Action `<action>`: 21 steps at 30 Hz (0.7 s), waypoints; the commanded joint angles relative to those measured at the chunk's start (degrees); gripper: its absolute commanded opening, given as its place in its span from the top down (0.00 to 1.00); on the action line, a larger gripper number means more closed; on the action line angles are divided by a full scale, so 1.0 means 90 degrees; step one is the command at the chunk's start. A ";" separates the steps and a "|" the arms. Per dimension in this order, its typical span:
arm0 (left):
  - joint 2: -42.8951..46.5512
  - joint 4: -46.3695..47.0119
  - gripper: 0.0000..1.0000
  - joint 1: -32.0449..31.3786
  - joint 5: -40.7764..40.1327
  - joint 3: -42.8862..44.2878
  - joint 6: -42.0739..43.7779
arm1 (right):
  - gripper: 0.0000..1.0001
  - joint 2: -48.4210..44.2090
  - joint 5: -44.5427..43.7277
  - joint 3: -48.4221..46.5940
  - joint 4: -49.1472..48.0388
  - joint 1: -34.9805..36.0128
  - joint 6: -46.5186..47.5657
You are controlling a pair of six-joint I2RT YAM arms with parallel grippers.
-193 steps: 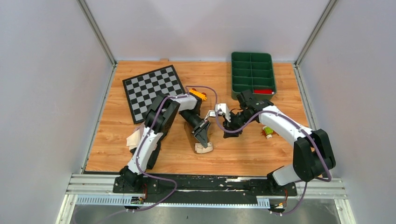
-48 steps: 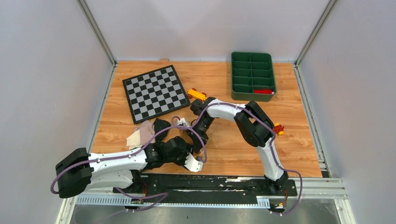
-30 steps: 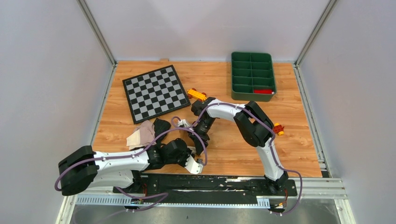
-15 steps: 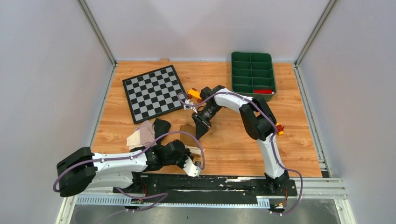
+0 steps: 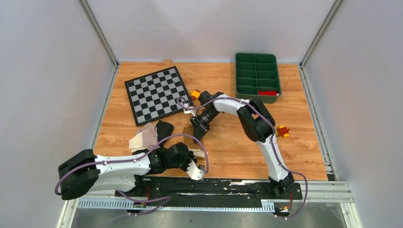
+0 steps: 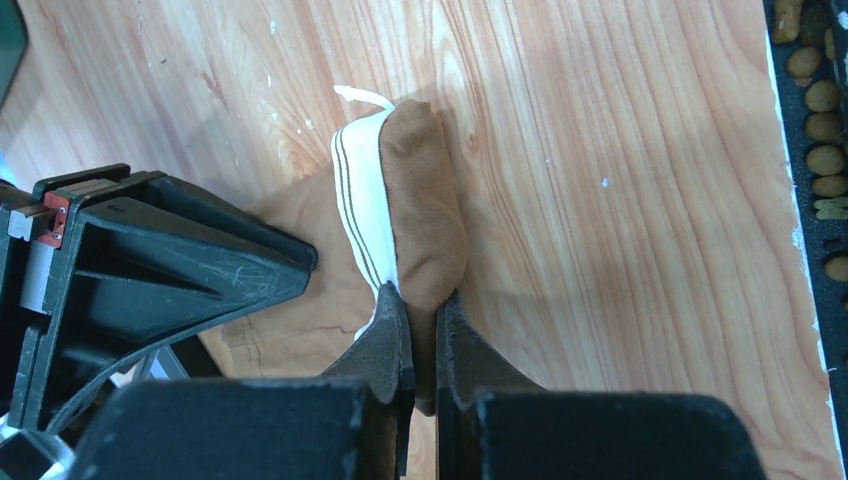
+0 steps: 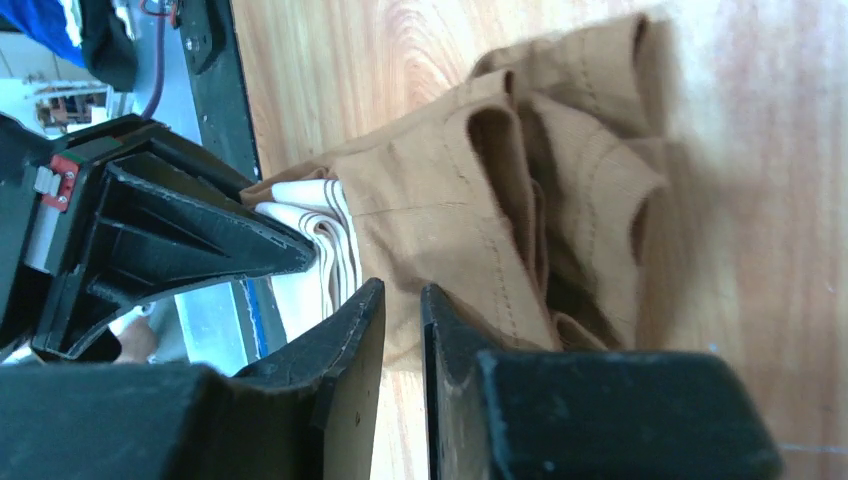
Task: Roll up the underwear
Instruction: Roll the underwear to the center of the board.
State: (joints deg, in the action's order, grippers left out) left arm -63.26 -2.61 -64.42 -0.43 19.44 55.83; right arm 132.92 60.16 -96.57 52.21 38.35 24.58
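Note:
The tan-brown underwear (image 6: 425, 200) lies near the table's front middle, its cream waistband end rolled up. My left gripper (image 6: 423, 310) is shut on that rolled end, low by the front edge (image 5: 194, 153). The garment's far end (image 7: 450, 190) is bunched in folds. My right gripper (image 7: 403, 290) hangs over its near hem, jaws a narrow gap apart, with cloth showing between the tips; in the top view it is over the cloth's right part. The black underwear (image 5: 165, 128) and the pale pink-beige underwear (image 5: 144, 137) lie crumpled to the left.
A checkerboard mat (image 5: 157, 93) lies at the back left. The green divided tray (image 5: 236, 76) at the back right holds a red piece (image 5: 268, 93). An orange toy (image 5: 195, 93) sits by the right arm's wrist. A small red-and-yellow toy (image 5: 283, 130) lies at the right.
My right gripper has moved left and down onto the tan-brown underwear, narrowing slightly. The left gripper has closed on the rolled end and stayed near the front edge.

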 commanded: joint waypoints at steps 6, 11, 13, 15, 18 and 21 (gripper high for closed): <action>-0.0017 -0.1548 1.00 -0.0022 0.0635 0.1150 -0.1400 | 0.78 -0.0049 -0.2774 0.0573 -0.0370 -0.0259 -0.0580; -0.0089 -0.2142 1.00 -0.0026 0.0909 0.1576 -0.1989 | 0.78 -0.0022 -0.3120 0.0699 -0.0197 -0.0347 -0.0227; -0.0143 -0.2361 1.00 -0.0020 0.1068 0.1654 -0.2014 | 0.78 -0.0032 -0.3137 0.0768 -0.0227 -0.0352 -0.0206; -0.0323 -0.2638 1.00 -0.0020 0.1326 0.1711 -0.2001 | 0.78 -0.0024 -0.3154 0.0775 -0.0223 -0.0346 -0.0190; -0.0524 -0.2592 1.00 -0.0013 0.1655 0.1728 -0.2057 | 0.78 -0.0036 -0.3174 0.0759 -0.0224 -0.0353 -0.0151; -0.0622 -0.2396 1.00 0.0047 0.1788 0.1744 -0.2063 | 0.78 -0.0069 -0.3189 0.0732 -0.0205 -0.0352 -0.0122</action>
State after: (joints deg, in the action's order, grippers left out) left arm -68.14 -18.94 -63.92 6.87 33.61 41.06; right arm 129.91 50.89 -91.92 54.61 36.88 17.47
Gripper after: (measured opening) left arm 0.048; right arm 0.211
